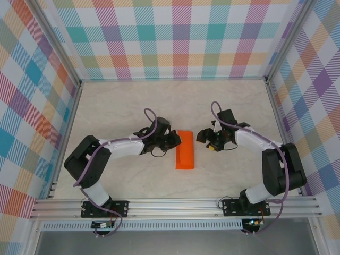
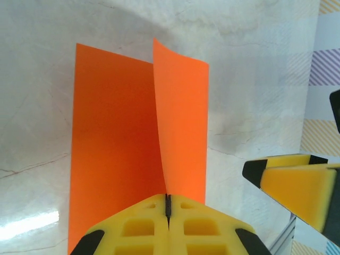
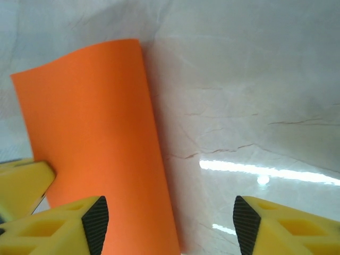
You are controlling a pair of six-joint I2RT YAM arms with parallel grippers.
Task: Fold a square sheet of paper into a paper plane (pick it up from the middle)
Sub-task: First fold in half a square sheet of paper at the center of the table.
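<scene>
sheet (image 1: 185, 156) is mid-tabletop (image 1: 122, 106), between the two hands. It's folded over into a narrow orange rectangle running near-to-far. No nose or wings on it, just a plain rectangle.

left hand (image 1: 175, 140) is at the sheet's far-left edge, touching it. In the left wrist view its yellow fingers (image 2: 143, 231) are pressed together with no gap, and the upper flap of the sheet runs straight into the seam between them. So it's clenched on the sheet. That flap stands up off the lower layer and curls slightly. The lower layer lies flat on the tabletop to the flap's left.

right hand (image 1: 204, 136) sits just off the sheet's right side, near the far end, apart from it in the top view. In the right wrist view its fingers (image 3: 69, 226) stand wide apart with the sheet's right edge and some bare tabletop between the black tips. Nothing gripped, so it's released. One finger overlaps the sheet's left part in that view; can't tell if it touches. The sheet there shows a smooth orange face with a slightly bowed far edge.

In the left wrist view, one yellow finger of the right hand shows at the right, clear of the sheet.

tabletop is pale, marble-patterned, with plaid walls (image 1: 180, 37) on three sides.
</scene>
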